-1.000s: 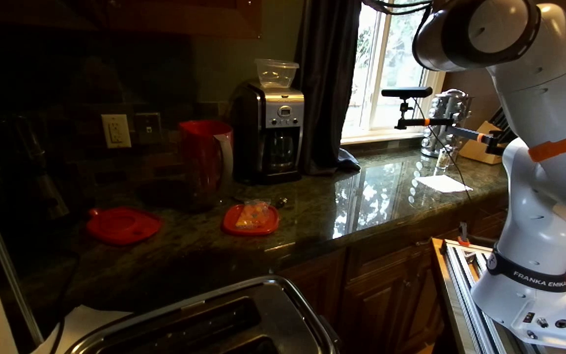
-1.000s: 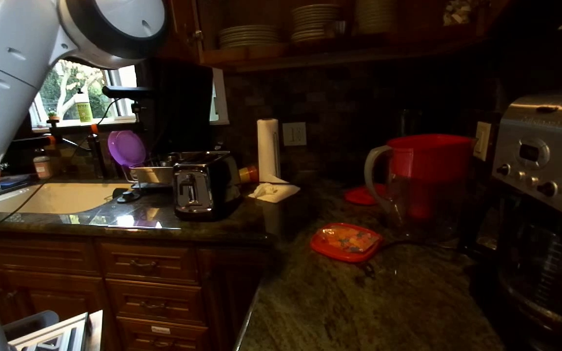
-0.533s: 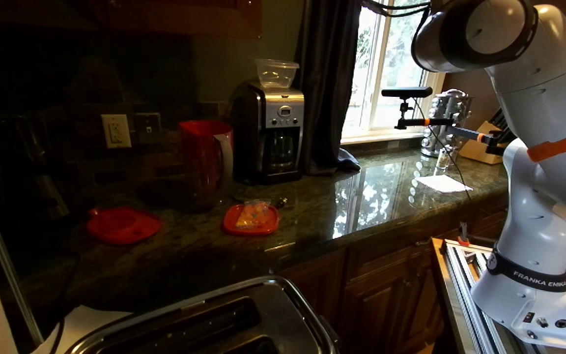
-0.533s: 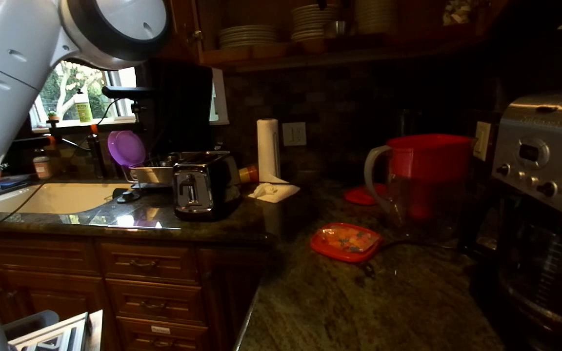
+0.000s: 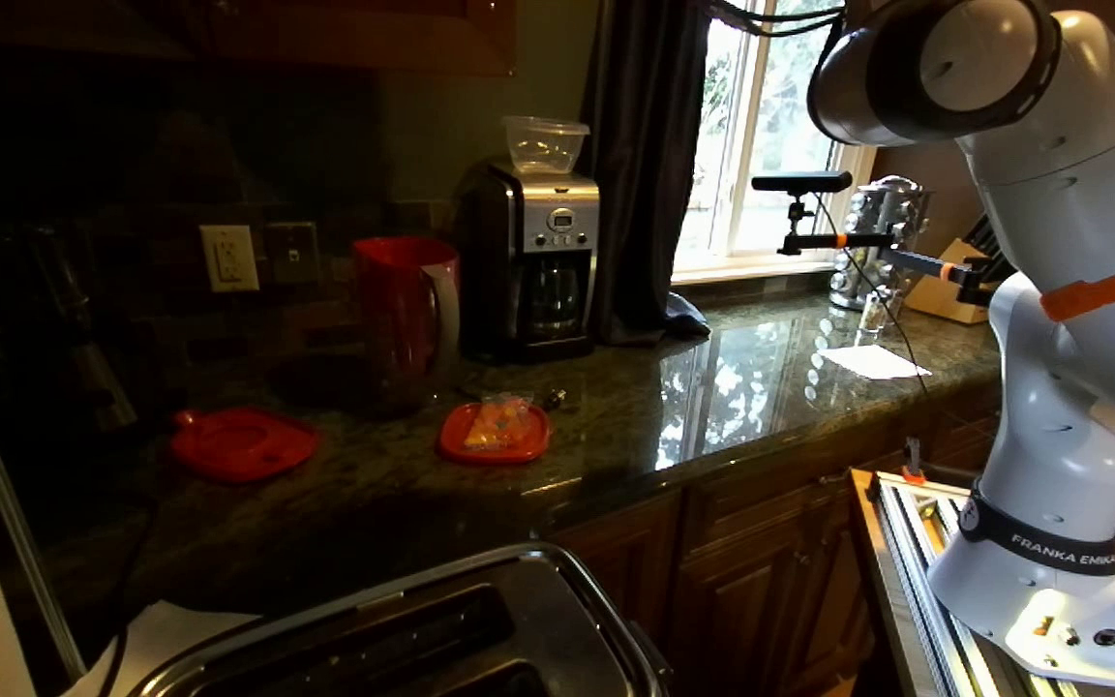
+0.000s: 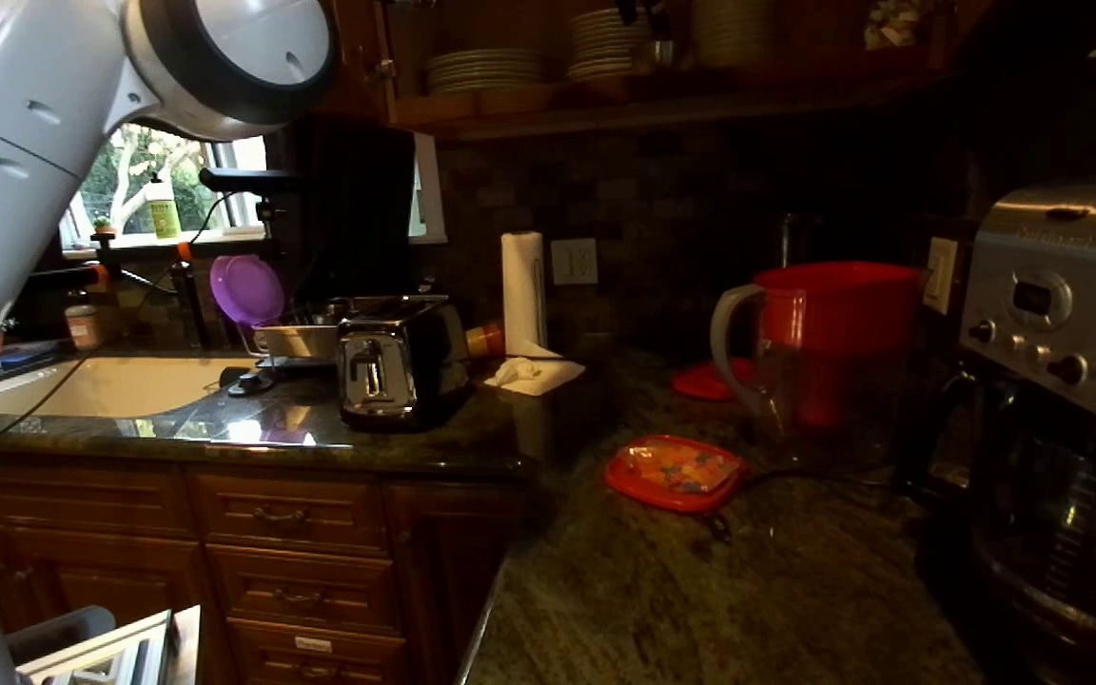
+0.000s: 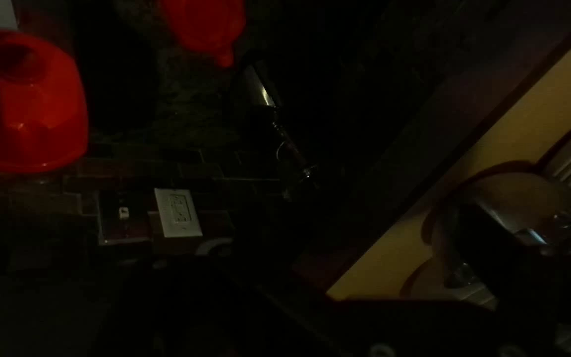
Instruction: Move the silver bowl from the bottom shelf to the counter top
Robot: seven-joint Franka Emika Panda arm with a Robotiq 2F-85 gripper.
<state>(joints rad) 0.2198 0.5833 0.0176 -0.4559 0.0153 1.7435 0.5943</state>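
Note:
The silver bowl [image 6: 663, 53] sits on the cabinet's bottom shelf [image 6: 529, 112], in front of the stacked plates. In the wrist view the shiny bowl [image 7: 508, 191] is at the right, reflecting the yellowish shelf. My gripper [image 6: 641, 13] reaches down from the top edge of an exterior view, just above the bowl, its dark fingertips apart. One dark finger [image 7: 493, 243] covers part of the bowl in the wrist view; whether it touches is too dark to tell. The dark stone counter top [image 5: 616, 416] [image 6: 662, 590] runs below the cabinet.
Plate stacks [image 6: 483, 72] [image 6: 605, 46] stand on the same shelf. On the counter are a red pitcher [image 6: 833, 304], a coffee maker [image 6: 1057, 295], a red dish with a packet [image 6: 626, 480], a red lid [image 5: 246, 445], a toaster [image 6: 396, 371] and a paper towel roll [image 6: 522, 295].
The arm has shifted slightly down and toward the cabinet. My dark fingertips have come down into view above the bowl. Brighter light now falls on the robot's base.

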